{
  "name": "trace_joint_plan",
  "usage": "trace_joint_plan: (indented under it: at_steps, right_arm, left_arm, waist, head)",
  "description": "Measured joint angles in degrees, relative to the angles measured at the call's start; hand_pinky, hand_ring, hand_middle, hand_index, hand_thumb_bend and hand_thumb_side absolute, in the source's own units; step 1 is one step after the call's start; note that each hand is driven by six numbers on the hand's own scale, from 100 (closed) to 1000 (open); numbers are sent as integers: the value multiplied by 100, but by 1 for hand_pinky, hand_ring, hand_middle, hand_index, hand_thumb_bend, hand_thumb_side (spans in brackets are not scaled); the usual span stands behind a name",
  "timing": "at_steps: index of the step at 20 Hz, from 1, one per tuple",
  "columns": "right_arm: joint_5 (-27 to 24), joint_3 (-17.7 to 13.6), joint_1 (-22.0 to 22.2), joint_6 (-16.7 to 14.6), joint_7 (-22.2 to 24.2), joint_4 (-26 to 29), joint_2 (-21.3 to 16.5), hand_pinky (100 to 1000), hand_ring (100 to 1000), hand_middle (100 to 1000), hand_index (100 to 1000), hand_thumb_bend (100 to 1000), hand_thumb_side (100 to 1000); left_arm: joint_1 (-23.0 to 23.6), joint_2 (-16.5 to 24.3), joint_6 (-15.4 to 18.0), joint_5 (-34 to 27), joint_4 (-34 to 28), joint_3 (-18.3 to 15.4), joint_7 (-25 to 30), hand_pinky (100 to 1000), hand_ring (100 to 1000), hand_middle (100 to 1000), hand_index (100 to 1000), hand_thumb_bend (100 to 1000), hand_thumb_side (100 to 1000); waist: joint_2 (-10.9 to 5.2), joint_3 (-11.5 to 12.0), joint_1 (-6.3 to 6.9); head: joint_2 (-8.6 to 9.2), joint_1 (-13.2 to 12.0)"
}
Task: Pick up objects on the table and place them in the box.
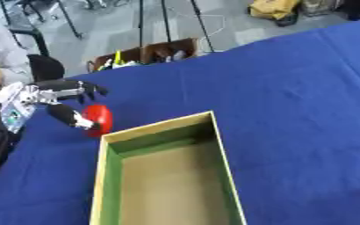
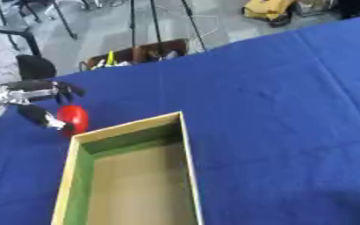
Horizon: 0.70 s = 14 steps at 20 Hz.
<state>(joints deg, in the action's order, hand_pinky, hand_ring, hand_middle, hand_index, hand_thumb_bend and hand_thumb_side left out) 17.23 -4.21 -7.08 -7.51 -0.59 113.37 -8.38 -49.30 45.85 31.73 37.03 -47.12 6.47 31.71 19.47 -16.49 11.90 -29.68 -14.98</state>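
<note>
A red rounded object lies on the blue table just off the far left corner of the open box, which has pale wooden rims, green inner walls and nothing inside. My left hand comes in from the left edge. Its fingers stretch out above the red object without closing on it, and its thumb lies against the object's left side. The hand is open. My right hand shows in neither view.
The blue cloth covers the table to the right of the box. Beyond the far edge stands a brown crate with small items, beside tripod legs and a yellow bag. A person sits at the far left.
</note>
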Motion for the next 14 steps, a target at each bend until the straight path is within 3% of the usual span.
trace_joint_plan:
  at_steps: [14]
  right_arm:
    - [-17,0,-5,4,4,0,1,263,404,366,596,301,753]
  left_arm:
    - [33,0,0,676,86,-79,0,709,803,887,1000,597,665]
  waist:
    - [19,-5,-2]
  head:
    - [1,-1]
